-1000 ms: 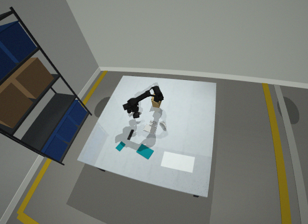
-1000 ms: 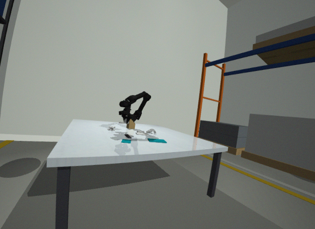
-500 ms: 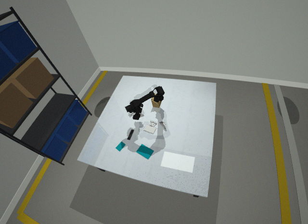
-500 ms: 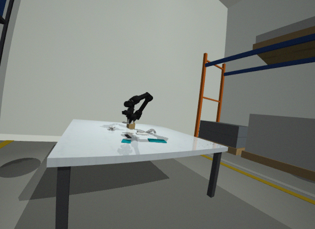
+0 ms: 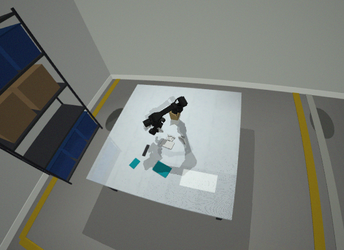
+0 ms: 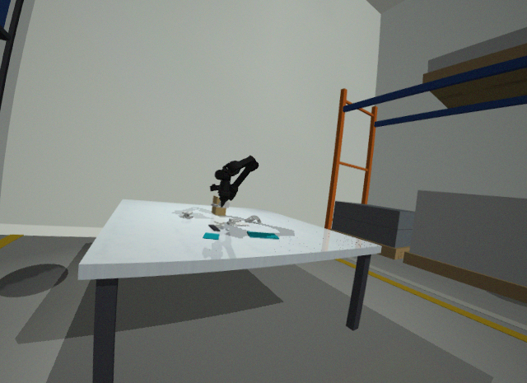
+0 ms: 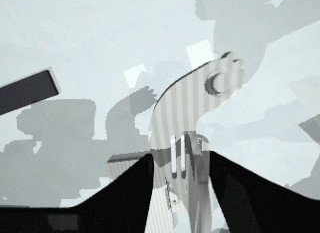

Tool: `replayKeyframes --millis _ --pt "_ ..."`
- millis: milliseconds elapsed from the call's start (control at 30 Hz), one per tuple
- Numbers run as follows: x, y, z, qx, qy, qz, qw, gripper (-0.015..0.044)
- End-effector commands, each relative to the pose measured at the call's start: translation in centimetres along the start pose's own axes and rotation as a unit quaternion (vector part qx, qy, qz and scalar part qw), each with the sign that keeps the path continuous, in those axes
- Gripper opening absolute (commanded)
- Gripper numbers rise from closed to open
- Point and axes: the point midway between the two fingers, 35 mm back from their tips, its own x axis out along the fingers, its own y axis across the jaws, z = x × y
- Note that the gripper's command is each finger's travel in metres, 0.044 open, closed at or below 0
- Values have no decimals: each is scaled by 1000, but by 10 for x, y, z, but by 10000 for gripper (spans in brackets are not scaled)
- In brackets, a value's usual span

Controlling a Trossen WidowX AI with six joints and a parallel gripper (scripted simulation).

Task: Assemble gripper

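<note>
My gripper (image 7: 179,158) (image 6: 222,205) is shut on a pale grey curved jaw (image 7: 172,108), held by its slotted end above the table. Its gear teeth and round hole point up and right in the wrist view. A second, curved pale jaw (image 5: 181,139) (image 6: 254,219) lies on the table. Left of it in the top view, a pale flat part (image 5: 167,144) lies with small raised detail at its back. Another grey part (image 6: 185,215) lies at the left in the exterior view; in the top view the arm mostly hides it. I cannot tell which is the base or housing plate.
A dark bar (image 5: 145,150) (image 7: 27,91) (image 6: 214,227), a small teal block (image 5: 134,163) (image 6: 211,235) and a larger teal block (image 5: 162,169) (image 6: 263,235) lie towards the front. A white rectangle (image 5: 198,180) lies front right. A tan block (image 5: 174,115) (image 6: 219,211) stands by the arm's base.
</note>
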Motion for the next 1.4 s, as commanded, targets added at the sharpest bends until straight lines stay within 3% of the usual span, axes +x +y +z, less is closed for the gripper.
replayKeyframes --millis 0,667,1367 --pt "-1 -1 -9 43 1 1 999 134" --pt "-1 -7 -55 268 4 0 963 134" --pt "1 -21 -102 488 8 -6 873 134"
